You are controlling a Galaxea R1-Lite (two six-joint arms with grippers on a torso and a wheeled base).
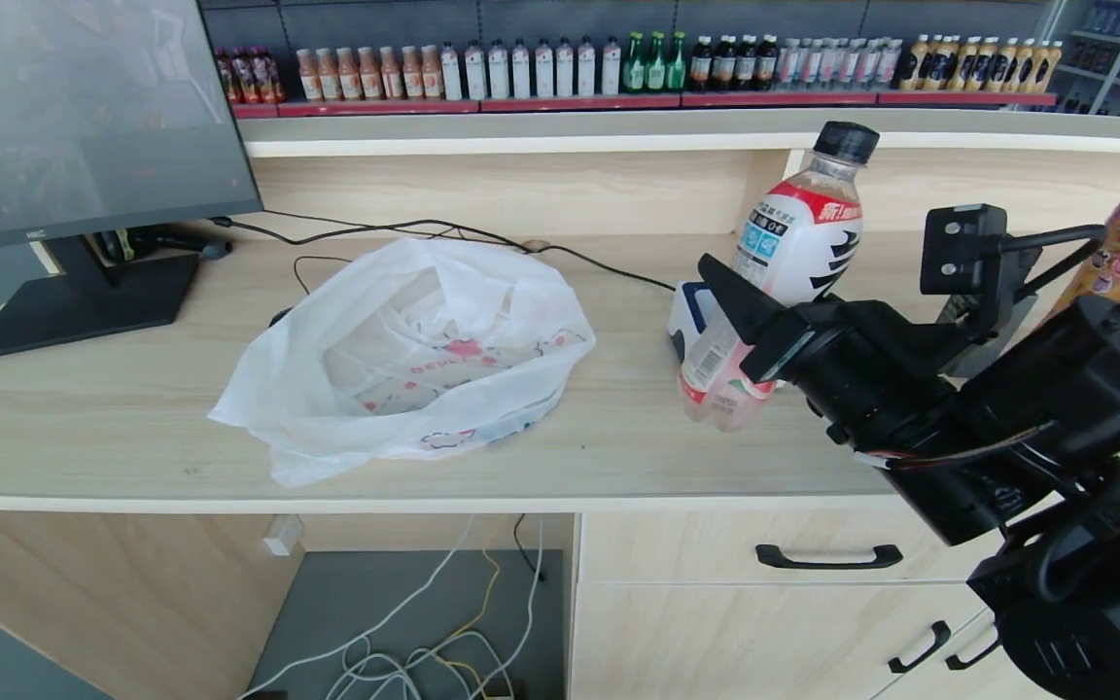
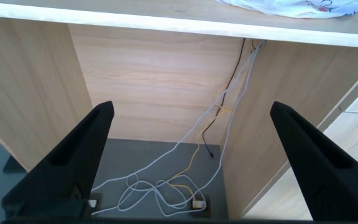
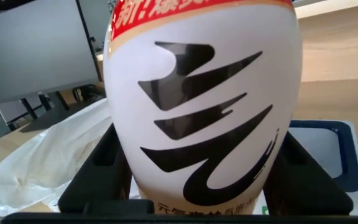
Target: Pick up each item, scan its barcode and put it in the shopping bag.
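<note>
Counter: pale wood-grain counter (image 1: 132, 418), raised ledge (image 1: 521, 146) behind.
Drawers: light wooden drawer fronts (image 1: 677, 544), black handles (image 1: 829, 557).
Shelf: red-edged rack of drink bottles (image 1: 579, 100) along dark wall (image 1: 375, 24).
Floor: grey floor (image 1: 366, 583), loose white and yellow cables (image 1: 424, 661).

Label on clear plastic bottle with black cap (image 1: 793, 262): red band of white characters at 12 o'clock, black brush strokes at centre, barcode (image 1: 711, 365) at 7 o'clock. On white plastic shopping bag (image 1: 404, 360): faint red print, unreadable. Small mark on dark monitor (image 1: 74, 107) bezel: illegible.
</note>
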